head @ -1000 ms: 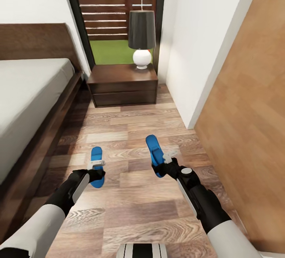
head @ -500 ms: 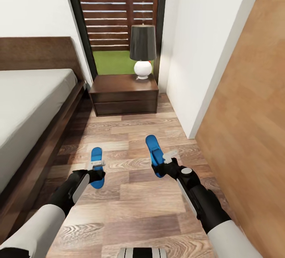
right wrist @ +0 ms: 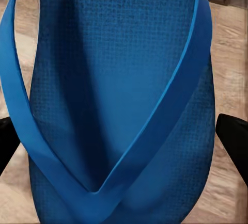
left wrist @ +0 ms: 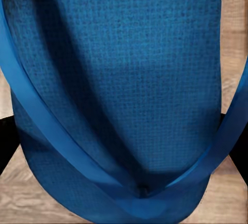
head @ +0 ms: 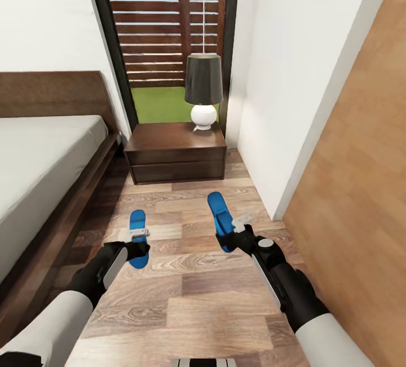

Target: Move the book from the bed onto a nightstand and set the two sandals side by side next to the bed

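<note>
The left end effector (head: 137,238) is closed on one blue sandal (head: 137,237), and the right end effector (head: 237,230) is closed on the other sandal (head: 221,220); each wrist view looks straight down a sole and its V-shaped strap. Both sandals hang above the wood floor (head: 192,288), well apart from each other. To the left is the bed (head: 39,158); ahead is the nightstand (head: 176,153), with a lamp (head: 203,91) on top. The step in hand looks like carrying the pair to the bedside. Next, both should go down by the bed frame, parallel and close together.
</note>
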